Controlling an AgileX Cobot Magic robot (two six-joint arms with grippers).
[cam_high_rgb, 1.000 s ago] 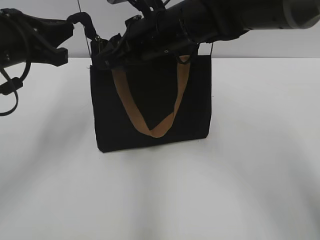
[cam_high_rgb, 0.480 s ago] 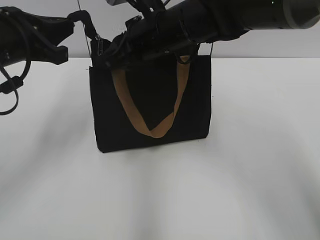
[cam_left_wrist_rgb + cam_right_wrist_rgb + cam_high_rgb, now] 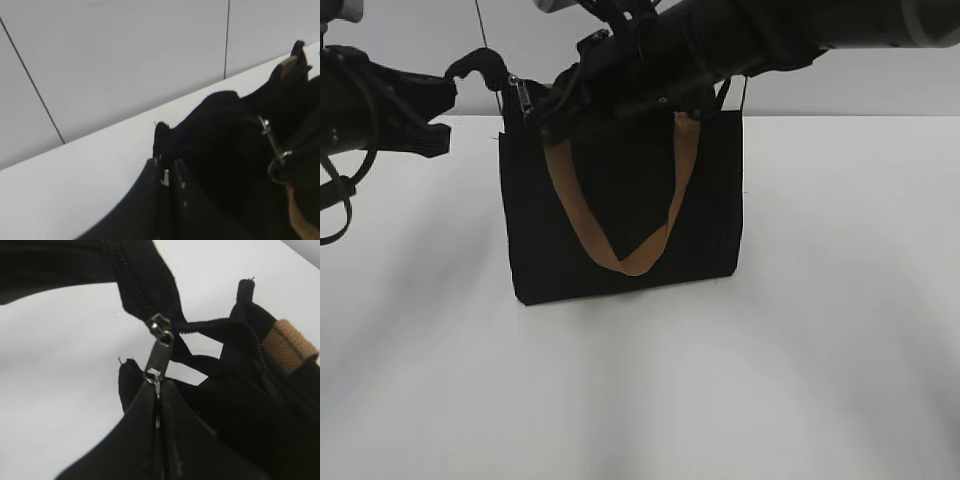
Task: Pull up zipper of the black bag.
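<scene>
The white table point(image 3: 820, 350) lies wide around the black bag point(image 3: 620, 220), which stands upright left of centre, its tan handle point(image 3: 630, 255) drooping down the front. My right pincer point(image 3: 157, 390) is clamped on the zipper pull point(image 3: 159, 352) at the bag's top left corner; my left pincer point(image 3: 167, 175) pinches that corner's fabric. My right arm hides the top edge.

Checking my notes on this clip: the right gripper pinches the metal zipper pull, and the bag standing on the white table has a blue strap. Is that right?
One detail is wrong: the strap is tan, not blue, as the exterior view shows. The rest holds: the right gripper is shut on the metal zipper pull, seen in the right wrist view, and the black bag stands on the white table.
</scene>
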